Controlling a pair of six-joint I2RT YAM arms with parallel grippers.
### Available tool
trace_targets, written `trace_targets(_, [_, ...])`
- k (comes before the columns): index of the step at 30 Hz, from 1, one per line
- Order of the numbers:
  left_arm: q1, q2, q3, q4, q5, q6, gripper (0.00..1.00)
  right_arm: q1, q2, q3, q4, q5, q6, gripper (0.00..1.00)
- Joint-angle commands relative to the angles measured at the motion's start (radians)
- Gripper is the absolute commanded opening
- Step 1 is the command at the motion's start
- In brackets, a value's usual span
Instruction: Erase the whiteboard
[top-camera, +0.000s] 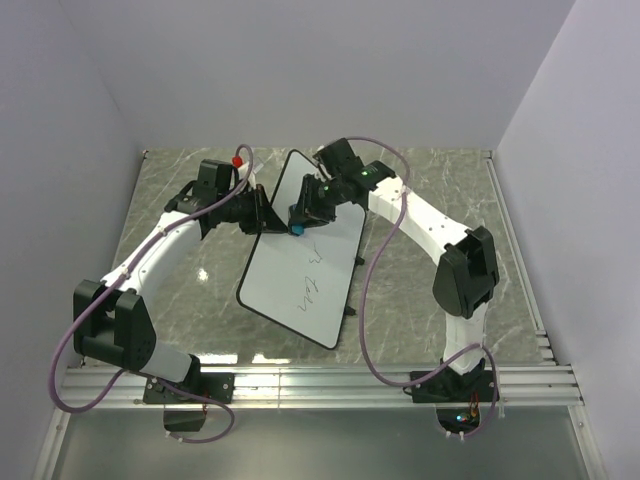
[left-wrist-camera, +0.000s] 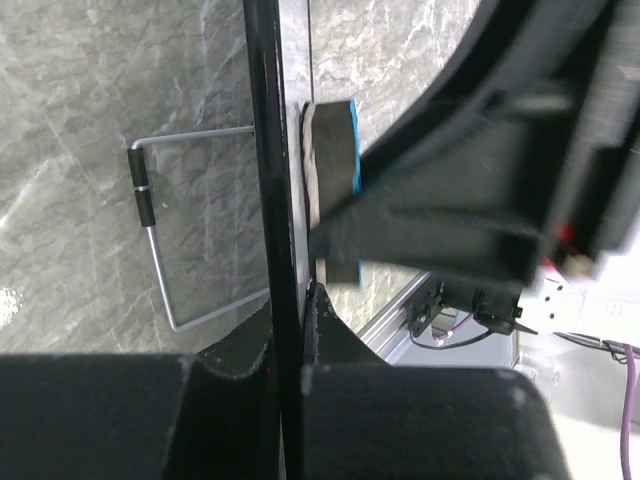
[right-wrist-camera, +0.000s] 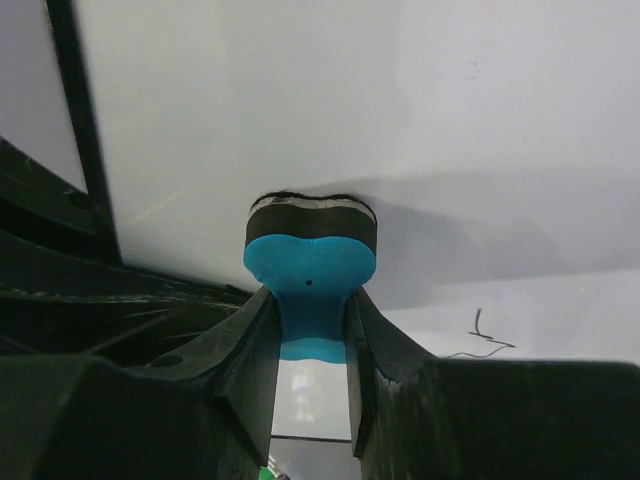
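The whiteboard (top-camera: 305, 265) is a white board with a thin black rim, propped at a tilt in the middle of the table, with faint dark handwriting on its lower half. My left gripper (top-camera: 262, 213) is shut on the board's left rim (left-wrist-camera: 268, 200), seen edge-on in the left wrist view. My right gripper (top-camera: 303, 212) is shut on the blue-and-black eraser (right-wrist-camera: 311, 262), whose black felt face presses on the white board surface (right-wrist-camera: 420, 120). The eraser also shows in the left wrist view (left-wrist-camera: 332, 150), against the board. A few pen strokes (right-wrist-camera: 480, 335) lie beside it.
The table is grey marble (top-camera: 430, 180). A thin wire stand (left-wrist-camera: 150, 230) shows behind the board in the left wrist view. A small red item (top-camera: 238, 159) sits near the left arm's wrist. An aluminium rail (top-camera: 330, 380) runs along the near edge.
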Motion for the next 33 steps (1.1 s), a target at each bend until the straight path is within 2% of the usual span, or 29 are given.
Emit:
trace_targets(1, [-0.107, 0.015, -0.043, 0.058, 0.001, 0.229, 0.00, 0.032, 0.030, 0.025, 0.092, -0.033, 0.052, 0.00])
trace_targets(7, [-0.107, 0.021, -0.040, 0.058, -0.011, 0.230, 0.00, 0.031, -0.023, -0.195, 0.102, 0.061, 0.001, 0.00])
trace_targets(12, [-0.107, 0.036, -0.022, 0.066, -0.043, 0.210, 0.00, 0.032, -0.085, -0.384, 0.077, 0.205, -0.046, 0.00])
trace_targets(17, [-0.107, 0.059, 0.004, 0.062, -0.051, 0.203, 0.00, 0.031, -0.154, -0.546, 0.098, 0.254, -0.034, 0.00])
trace_targets(24, [-0.107, 0.067, 0.003, 0.086, -0.042, 0.179, 0.00, 0.040, -0.152, -0.558, 0.038, 0.320, -0.020, 0.00])
trace_targets(28, [-0.107, 0.069, 0.006, 0.089, -0.046, 0.173, 0.00, 0.063, -0.180, -0.529, 0.091, 0.289, -0.017, 0.00])
trace_targets(33, [-0.107, 0.069, -0.013, 0.111, -0.077, 0.136, 0.00, 0.107, -0.215, -0.404, 0.195, 0.246, -0.003, 0.00])
